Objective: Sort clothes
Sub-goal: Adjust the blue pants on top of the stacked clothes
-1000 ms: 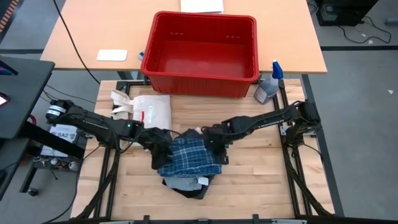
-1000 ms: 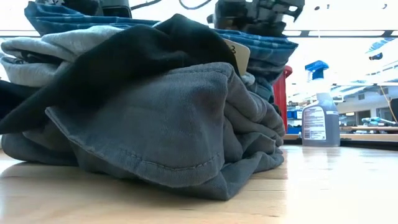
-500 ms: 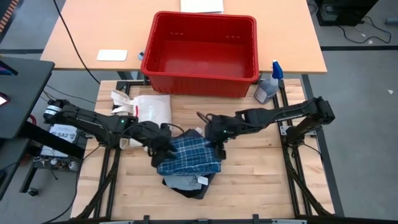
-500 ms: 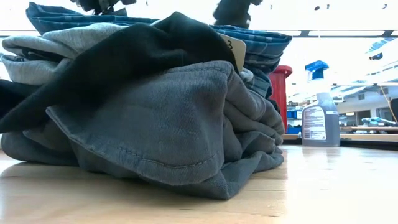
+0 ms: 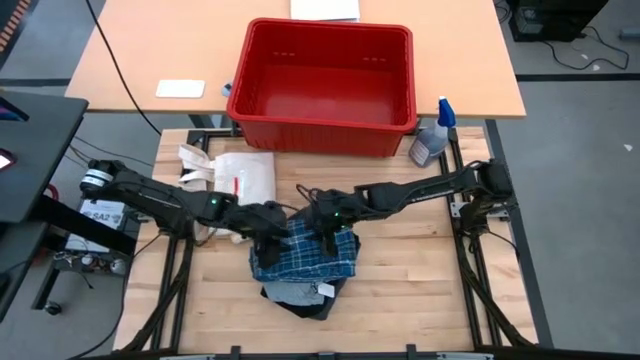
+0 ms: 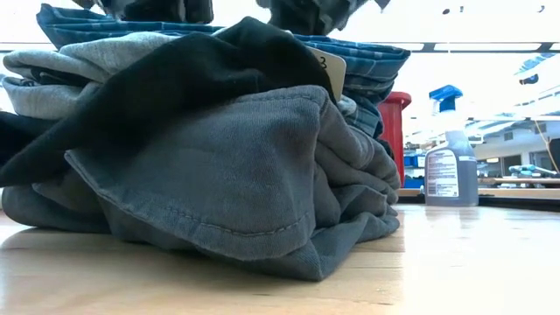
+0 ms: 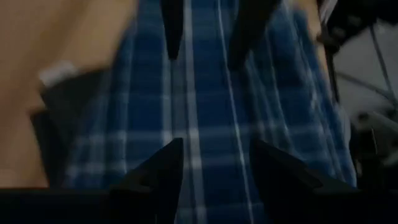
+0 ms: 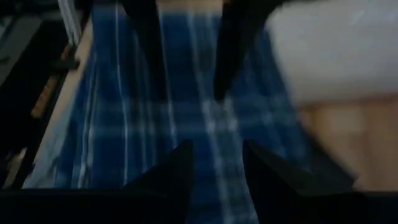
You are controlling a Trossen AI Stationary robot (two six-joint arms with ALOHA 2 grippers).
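clothes are heaped mid-surface: plaid piece (image 5: pixel 305 252) on top, grey shorts (image 6: pixel 236 184) and black piece (image 6: pixel 188 74) beneath. left hand (image 5: pixel 275 222) and right hand (image 5: pixel 325 225) are poised over the plaid's far edge, facing each other. in each wrist view the fingers (image 7: pixel 171 171) are seen spread with plaid cloth below them, nothing pinched; the right's fingers (image 8: pixel 180 168) stand likewise apart. the step judged in hand is the grasp of the plaid piece. next, both hands would need lowering and closing on the cloth, then a lift toward the red bin (image 5: pixel 322 130) beyond them, probably.
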